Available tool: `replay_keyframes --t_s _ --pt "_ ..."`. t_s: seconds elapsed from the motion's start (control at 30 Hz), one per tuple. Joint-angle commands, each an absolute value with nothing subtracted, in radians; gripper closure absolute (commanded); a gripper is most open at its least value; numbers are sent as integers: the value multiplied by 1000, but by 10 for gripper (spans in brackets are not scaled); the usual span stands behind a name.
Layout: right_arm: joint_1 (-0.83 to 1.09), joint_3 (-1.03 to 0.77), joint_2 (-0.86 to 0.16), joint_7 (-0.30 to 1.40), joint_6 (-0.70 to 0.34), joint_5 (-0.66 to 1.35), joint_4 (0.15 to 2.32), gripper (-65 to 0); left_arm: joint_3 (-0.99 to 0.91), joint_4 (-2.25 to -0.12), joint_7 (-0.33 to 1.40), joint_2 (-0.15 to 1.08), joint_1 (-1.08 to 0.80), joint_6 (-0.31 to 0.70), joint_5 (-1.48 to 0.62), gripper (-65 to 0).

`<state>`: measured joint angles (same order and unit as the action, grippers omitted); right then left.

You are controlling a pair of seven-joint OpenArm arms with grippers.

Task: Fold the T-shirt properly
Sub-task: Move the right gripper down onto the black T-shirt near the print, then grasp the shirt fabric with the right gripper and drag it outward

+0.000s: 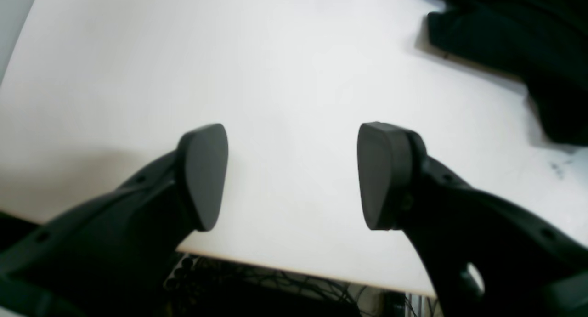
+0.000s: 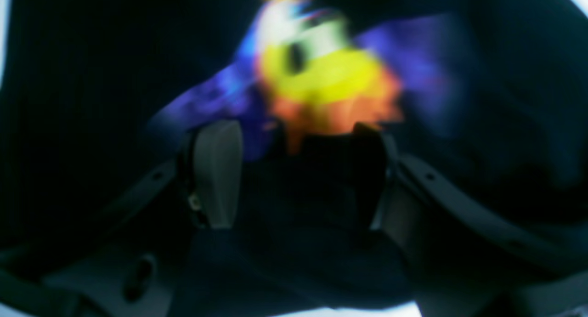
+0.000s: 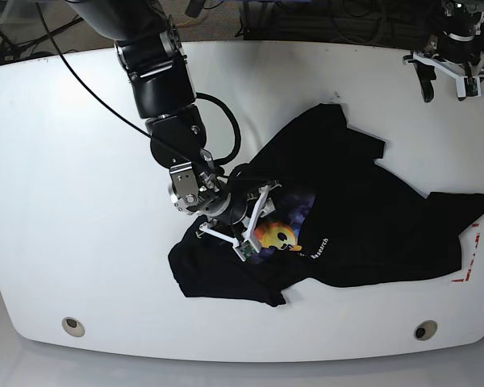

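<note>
The black T-shirt (image 3: 371, 226) lies crumpled across the middle and right of the white table (image 3: 64, 201), its orange-yellow smiley print (image 3: 276, 235) partly showing. My right gripper (image 3: 240, 218) hovers above the shirt just left of the print. In the right wrist view the fingers (image 2: 218, 174) stand fairly wide, black cloth (image 2: 298, 202) shows below through the empty gap between them, and the blurred print (image 2: 321, 78) lies just beyond. My left gripper (image 3: 447, 85) hovers at the far right corner, open and holding nothing (image 1: 292, 174). A shirt edge (image 1: 505, 32) shows at upper right.
Bare white tabletop (image 1: 229, 55) lies under the left gripper, with the table's edge (image 1: 298, 266) close below it and cables beyond. Two round holes (image 3: 73, 326) (image 3: 424, 330) sit near the front edge. Red tape marks (image 3: 469, 256) lie by the shirt's right end.
</note>
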<state>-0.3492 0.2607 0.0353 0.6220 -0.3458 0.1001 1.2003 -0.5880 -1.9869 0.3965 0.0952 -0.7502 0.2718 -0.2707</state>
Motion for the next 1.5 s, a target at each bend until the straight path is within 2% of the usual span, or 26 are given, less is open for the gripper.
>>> replay_keyframes --t_s 0.0,0.1,0.43,0.77,0.83,1.0,1.1,1.27,1.47 --pt "-358 263 48 602 -314 111 1227 -368 -595 -2003 374 105 -756 271 -275 -408" --pt "-355 265 51 602 -268 114 1225 -368 -593 -2003 374 105 -756 271 -277 -408" --pt "-326 260 71 581 -272 113 1216 -369 -593 -2003 374 105 -756 271 -277 -408" --pt "-328 265 71 522 -272 114 1116 -360 -593 -2003 374 105 -756 271 -277 -408" --pt "-326 265 71 522 -271 114 1118 -331 -593 -2003 374 105 -756 271 -277 -408" --pt "-303 265 71 516 -266 113 1164 -108 -593 -2003 374 105 -756 271 -274 -408" --pt "-298 265 71 521 -266 113 1191 -6 -593 -2003 374 105 -756 271 -274 -407" --pt "-289 265 70 521 -266 113 1194 0 -593 -2002 375 105 -756 271 -275 -407" --pt "-226 260 51 545 -265 113 1336 0 -593 -2002 375 105 -756 271 -275 -407"
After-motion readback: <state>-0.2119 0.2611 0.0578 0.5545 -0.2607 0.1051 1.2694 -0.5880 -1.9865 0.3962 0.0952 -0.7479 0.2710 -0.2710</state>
